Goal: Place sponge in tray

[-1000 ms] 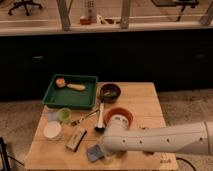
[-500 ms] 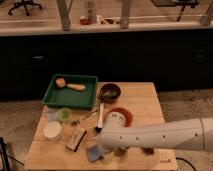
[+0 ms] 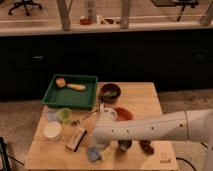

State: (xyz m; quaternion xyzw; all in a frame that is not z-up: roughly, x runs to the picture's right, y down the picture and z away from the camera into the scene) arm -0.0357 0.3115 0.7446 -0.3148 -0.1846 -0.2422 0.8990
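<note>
Just the one camera view here, looking down at a wooden bench point(image 3: 145, 102) from the front.

The tray point(image 3: 69, 105) is the big green one parked at the far-left corner of the bench. Inside it lies an orange-yellow long-handled thing point(image 3: 70, 85), looks like a brush, with its round head toward the tray's far-left corner. The sponge point(image 3: 94, 154) isn't in there. It's the little blue-grey pad lying flat right by the front edge, roughly mid-bench, well apart from the tray.

The white arm point(image 3: 155, 127) comes in over the right edge and sweeps across the front half of the bench. The gripper point(image 3: 101, 146) is at its end, pointing down right at the sponge, either touching it or just over it. The wrist blocks the view, so I honestly can't tell how the gripper is set or whether it has hold of anything.

Other stuff on the bench:
- dark bowl point(image 3: 110, 92) near the far edge, just beside the tray's right side, something greenish in it
- round orange bowl point(image 3: 123, 114) mid-bench, partly behind the arm
- pale green cup point(image 3: 64, 115) in front of the tray
- white round cup point(image 3: 52, 131) near the left edge
- tan-and-dark oblong block point(image 3: 76, 138) just left of the sponge
- thin utensil point(image 3: 85, 119) lying at an angle between the green cup and the arm
- two small dark objects point(image 3: 145, 147) near the front edge, under the arm, too blurry to name
</note>
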